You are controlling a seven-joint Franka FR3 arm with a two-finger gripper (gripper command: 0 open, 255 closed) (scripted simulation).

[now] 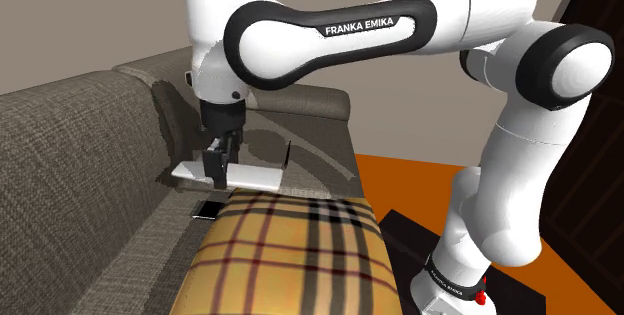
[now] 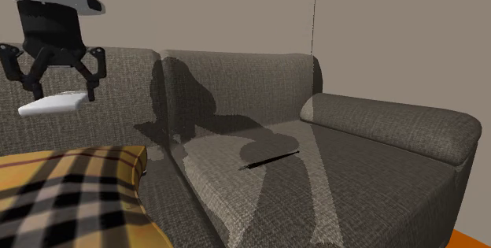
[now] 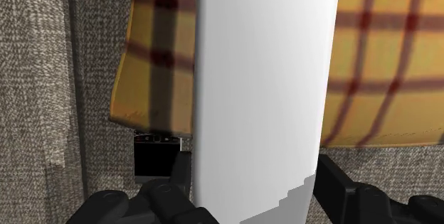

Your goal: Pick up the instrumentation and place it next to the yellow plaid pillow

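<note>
My black gripper (image 1: pixel 218 168) (image 2: pixel 55 89) (image 3: pixel 252 180) is shut on a plain white flat slab (image 1: pixel 250 176) (image 2: pixel 53 103) (image 3: pixel 263 80), the instrumentation. The slab hangs level in the air above the sofa seat, at the edge of the yellow plaid pillow (image 1: pixel 290 248) (image 2: pixel 63 183) (image 3: pixel 377 59). In the wrist view the slab runs lengthwise away from the fingers and covers part of the pillow below. The pillow lies on the seat cushion at the shoulder view's lower middle.
A grey woven sofa (image 1: pixel 80 153) (image 2: pixel 354 175) carries everything. On the seat beside the pillow's corner lies a small black phone-like thing (image 1: pixel 209 209) (image 3: pixel 156 160). A thin dark flat object (image 2: pixel 271 157) rests further along the seat. Orange floor (image 1: pixel 420 188) lies beyond the sofa.
</note>
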